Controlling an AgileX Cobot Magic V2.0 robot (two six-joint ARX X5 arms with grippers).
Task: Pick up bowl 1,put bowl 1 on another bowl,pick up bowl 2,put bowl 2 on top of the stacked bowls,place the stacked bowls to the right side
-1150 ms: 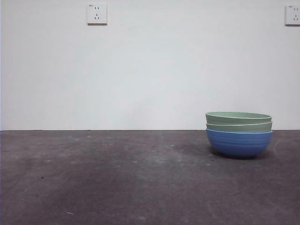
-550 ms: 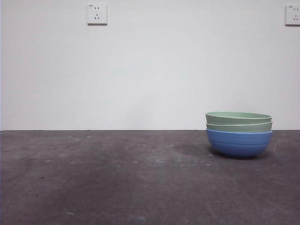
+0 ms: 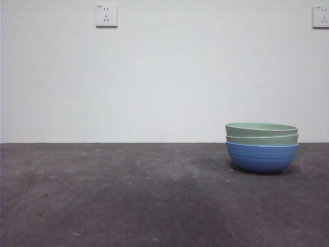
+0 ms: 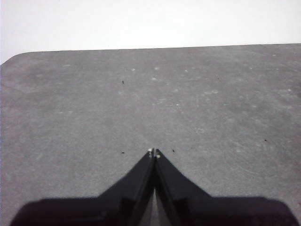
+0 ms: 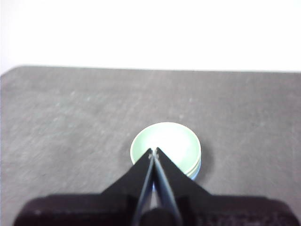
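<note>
The stacked bowls [image 3: 261, 147] rest on the dark table at the right of the front view: the blue bowl [image 3: 261, 157] is the base, and two pale green ribbed rims [image 3: 261, 129] show above it. Seen from the right wrist, the stacked bowls [image 5: 169, 143] lie below, with the pale green inside facing up. My right gripper [image 5: 153, 152] hangs well above them, shut and holding nothing. My left gripper [image 4: 154, 152] is shut too, over bare table with no bowl near it. Neither arm appears in the front view.
The grey table top [image 3: 128, 195] runs to a white wall with two sockets [image 3: 106, 15]. The table's far edge and a rounded corner [image 4: 14, 55] appear in the left wrist view.
</note>
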